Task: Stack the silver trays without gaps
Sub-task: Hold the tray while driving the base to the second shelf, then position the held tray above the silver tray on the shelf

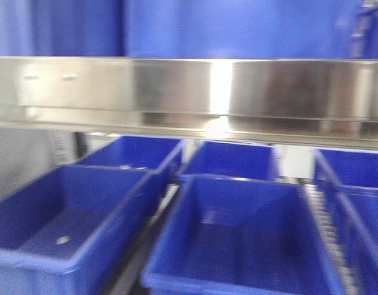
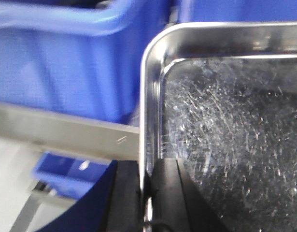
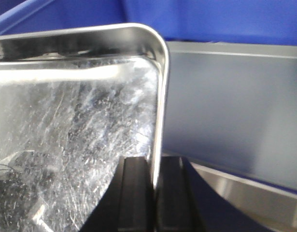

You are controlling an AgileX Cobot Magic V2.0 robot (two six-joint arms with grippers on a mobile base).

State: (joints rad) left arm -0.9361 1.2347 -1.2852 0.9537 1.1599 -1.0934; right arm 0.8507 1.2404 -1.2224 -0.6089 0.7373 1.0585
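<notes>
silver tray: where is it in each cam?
Front: not in view.
Left wrist: tray fills right side; left gripper clamps its left rim.
Right wrist: tray fills left side; right gripper clamps its right rim.
Shared landmark: blue bins.

Front view blurred throughout; shelf rail (image 1: 176, 86) runs off both side edges, its fasteners only smears; blue bins (image 1: 250, 203) cropped at bottom and right, contents unreadable. Left wrist view: silver tray (image 2: 225, 145) cut by right and bottom edges; left tool (image 2: 147, 166) shows finger ends only, rest below frame. Right wrist view: silver tray cut at left and bottom; right tool (image 3: 154, 162) likewise cropped; one tray or two, cannot tell.
</notes>
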